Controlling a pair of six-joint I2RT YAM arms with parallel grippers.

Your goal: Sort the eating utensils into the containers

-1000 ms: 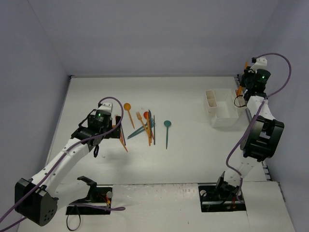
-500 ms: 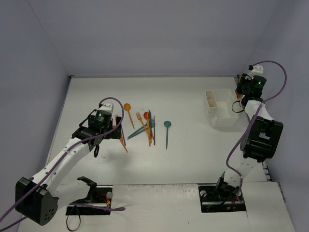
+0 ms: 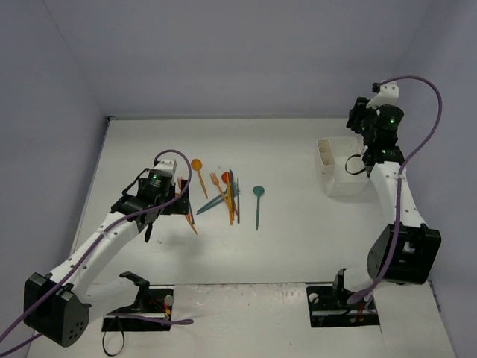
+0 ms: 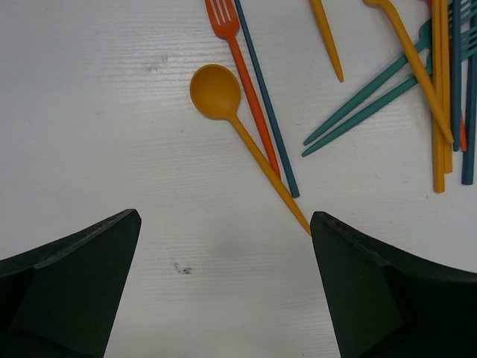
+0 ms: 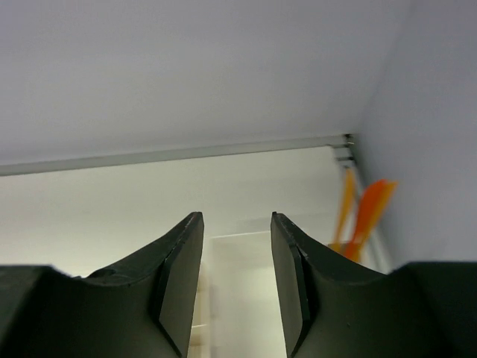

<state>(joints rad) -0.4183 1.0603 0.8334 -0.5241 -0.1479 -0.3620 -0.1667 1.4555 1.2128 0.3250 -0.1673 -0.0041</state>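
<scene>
Orange, red-orange and teal utensils (image 3: 223, 194) lie in a loose pile at mid-left. An orange spoon (image 3: 197, 173) lies left of the pile and a teal spoon (image 3: 258, 204) to its right. My left gripper (image 3: 186, 210) is open and empty, low at the pile's left edge. In the left wrist view it (image 4: 225, 218) faces the orange spoon (image 4: 216, 91), a red-orange fork (image 4: 229, 26) and teal forks (image 4: 365, 101). The white container (image 3: 343, 171) stands at the right. My right gripper (image 3: 358, 118) hangs open and empty above it (image 5: 237, 216). Two orange utensils (image 5: 367, 212) stand in the container (image 5: 238, 257).
The grey back wall and side walls close in the white table. The right wall runs just to the right of the container. Both arm bases (image 3: 141, 302) sit at the near edge. A purple cable (image 3: 417, 89) loops off the right wrist.
My right gripper has swung left and up from the container's right end to above it, and the orange utensil seen at it earlier no longer shows. The left arm has not moved.
</scene>
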